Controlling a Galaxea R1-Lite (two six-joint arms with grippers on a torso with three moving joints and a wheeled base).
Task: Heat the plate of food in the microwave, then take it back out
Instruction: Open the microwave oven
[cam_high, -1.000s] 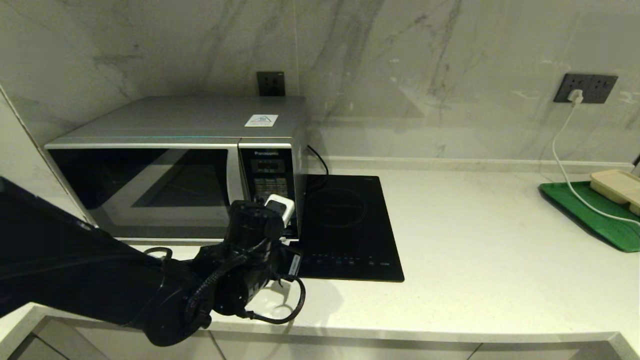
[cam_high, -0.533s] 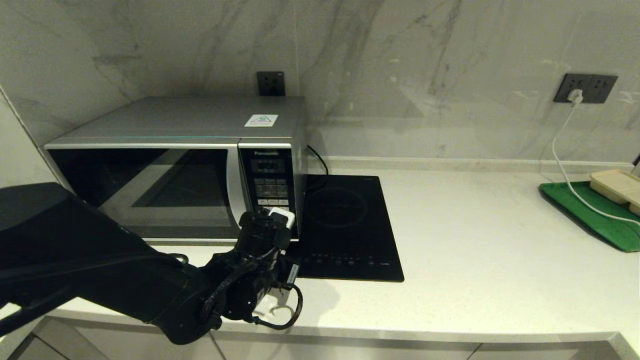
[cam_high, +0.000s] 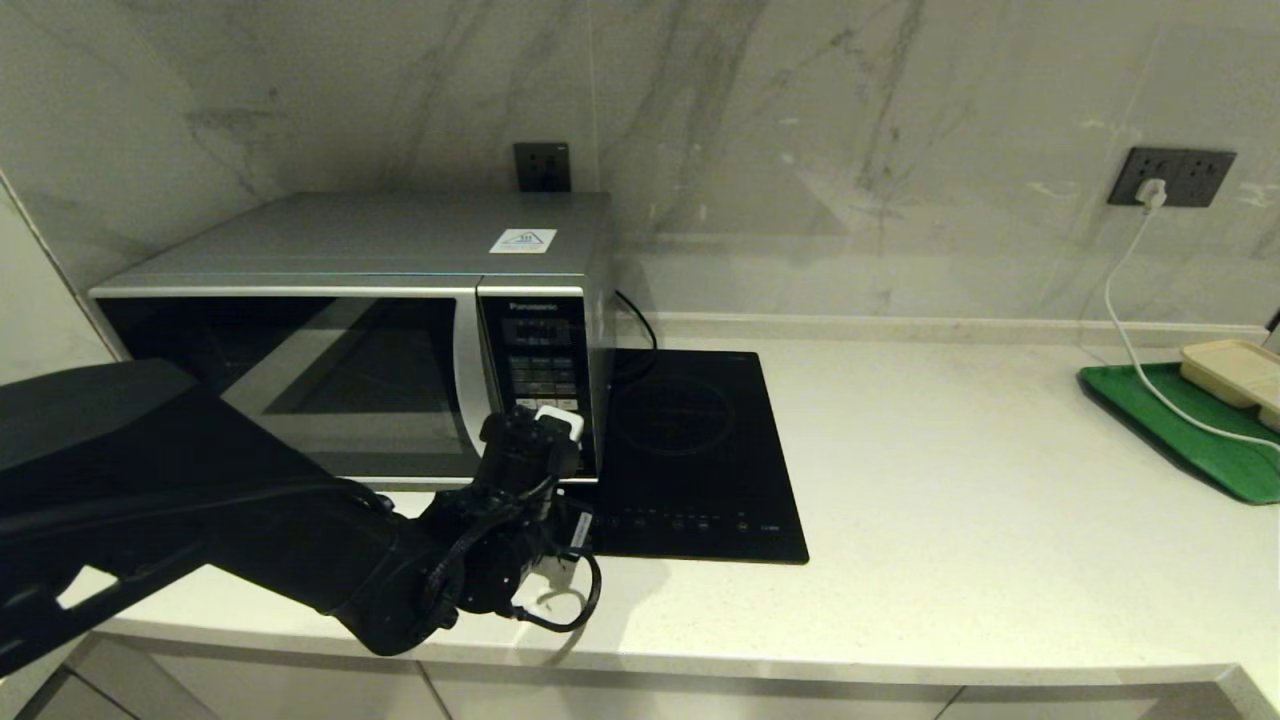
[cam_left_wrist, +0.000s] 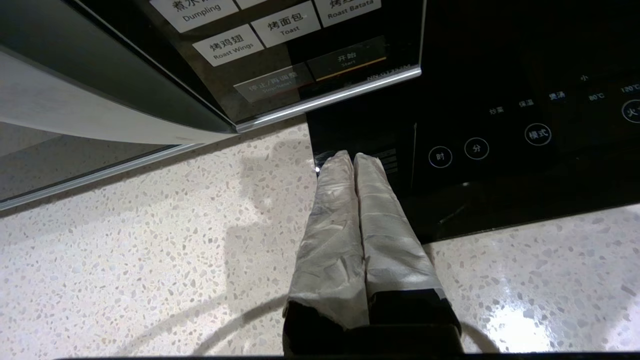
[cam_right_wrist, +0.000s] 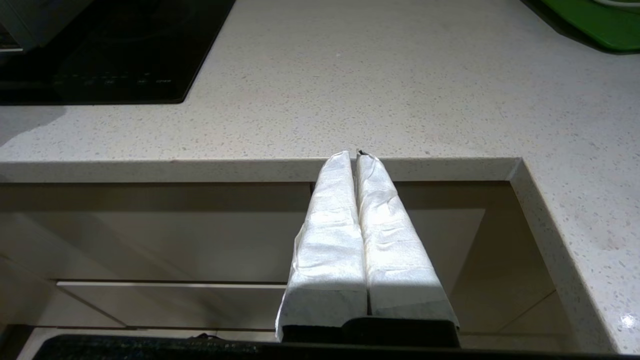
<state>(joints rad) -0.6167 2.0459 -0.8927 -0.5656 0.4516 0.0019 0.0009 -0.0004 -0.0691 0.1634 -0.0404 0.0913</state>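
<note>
The silver microwave (cam_high: 350, 330) stands at the back left of the counter with its dark glass door shut. The plate of food is out of view. My left arm (cam_high: 300, 560) reaches in from the lower left. The left gripper (cam_left_wrist: 354, 156) is shut with nothing in it. Its tips hover over the near left corner of the black hob (cam_left_wrist: 500, 125), just below the microwave's keypad (cam_left_wrist: 300, 30) and start button (cam_left_wrist: 347, 59). The right gripper (cam_right_wrist: 356, 154) is shut and empty, parked in front of and below the counter's front edge (cam_right_wrist: 250, 170).
The flat black induction hob (cam_high: 690, 450) lies right of the microwave. At the far right a green tray (cam_high: 1190, 430) carries a beige rectangular tray (cam_high: 1235, 370). A white cable (cam_high: 1130, 330) runs to it from the wall socket (cam_high: 1170, 178).
My left wrist has sunk a little and edged closer to the microwave's lower right corner, while the elbow has swung up. The microwave door stays shut.
</note>
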